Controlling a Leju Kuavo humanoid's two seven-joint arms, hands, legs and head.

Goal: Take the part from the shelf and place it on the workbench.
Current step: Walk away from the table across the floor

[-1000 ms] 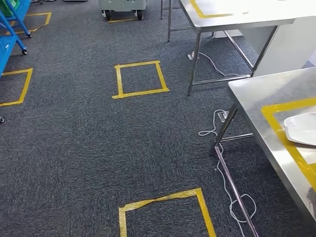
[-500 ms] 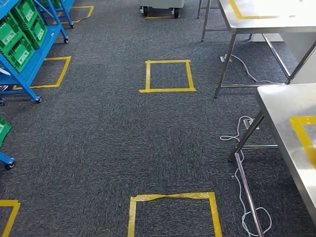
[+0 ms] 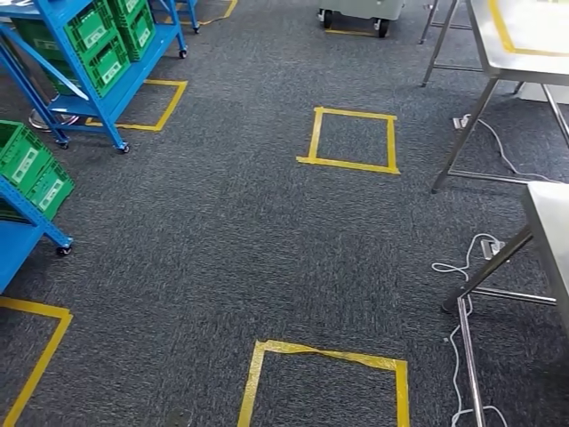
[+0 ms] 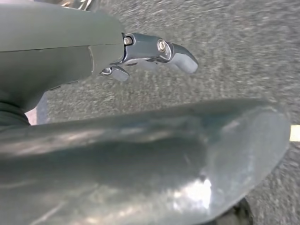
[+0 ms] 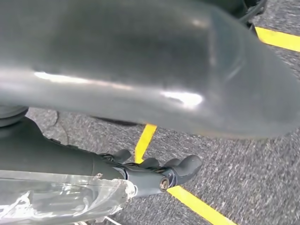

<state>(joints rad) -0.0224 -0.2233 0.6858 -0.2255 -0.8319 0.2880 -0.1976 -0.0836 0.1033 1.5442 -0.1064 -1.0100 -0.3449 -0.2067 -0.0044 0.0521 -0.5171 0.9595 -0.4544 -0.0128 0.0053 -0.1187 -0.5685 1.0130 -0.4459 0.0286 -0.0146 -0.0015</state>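
Left robot hand (image 4: 116, 51) empty, grey carpet (image 3: 201, 249)

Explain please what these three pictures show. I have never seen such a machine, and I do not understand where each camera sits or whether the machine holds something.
This is a walking robot with two arms and hands. The wide picture comes from a camera high on its body, looking down at the grey carpet. Left stand blue shelves carrying green crates; right are steel workbenches with white cables beneath. Yellow tape squares mark the floor.

The other two pictures come from cameras at the wrists, so they look turned. One shows the left hand, the other the right hand, both hanging above the carpet. The big grey shape is the thumb, the dark ones are fingers. Both hands hold nothing.
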